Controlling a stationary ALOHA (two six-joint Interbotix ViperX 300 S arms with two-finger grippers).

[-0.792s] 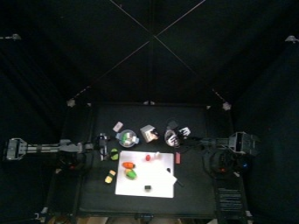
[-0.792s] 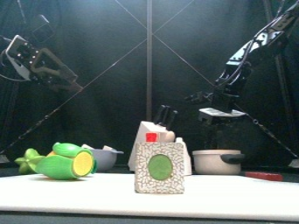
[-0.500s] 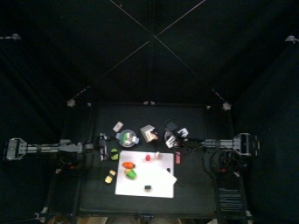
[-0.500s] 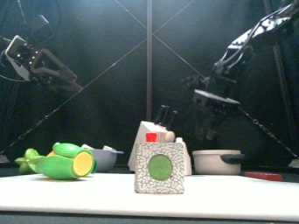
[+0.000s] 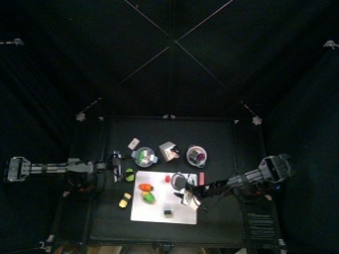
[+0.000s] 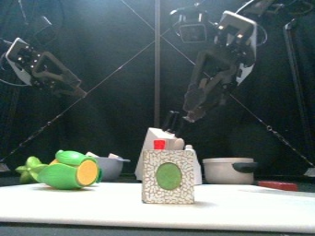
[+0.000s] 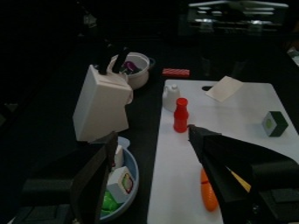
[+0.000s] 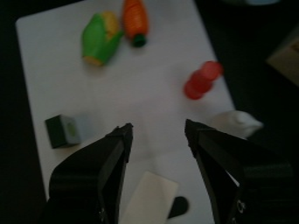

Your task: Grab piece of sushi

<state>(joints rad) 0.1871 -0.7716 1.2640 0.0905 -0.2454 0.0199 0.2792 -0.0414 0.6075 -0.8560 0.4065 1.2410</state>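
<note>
right fingers spread wide, empty, hovering above the white board. sushi, a dark block, lies on the board outside 1 finger, not between the 2, so a sideways shift is likely needed. right arm nearer. left gripper also open, parked by the table's left edge.
</note>
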